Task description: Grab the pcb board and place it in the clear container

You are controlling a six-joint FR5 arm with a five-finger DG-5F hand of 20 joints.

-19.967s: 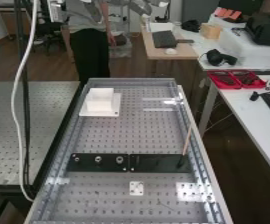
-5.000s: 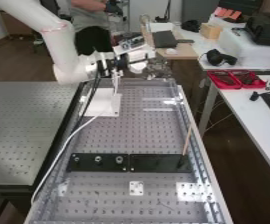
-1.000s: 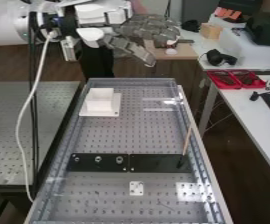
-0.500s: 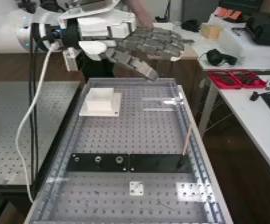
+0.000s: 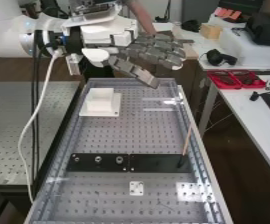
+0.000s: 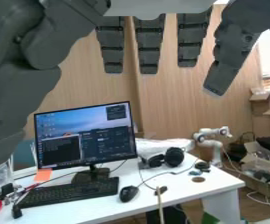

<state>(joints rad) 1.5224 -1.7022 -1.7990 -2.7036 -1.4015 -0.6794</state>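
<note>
The perforated bench (image 5: 129,135) lies toward six o'clock in the high view. My white arm (image 5: 6,37) enters from ten, lowering my hand (image 5: 112,36) near the bench's far end, its straight, parted fingers (image 5: 152,52) aimed about four. I can't tell which thing is the pcb board.

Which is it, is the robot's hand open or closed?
Open: the hand has its fingers hanging straight, with gaps between them, in the wrist view.
</note>
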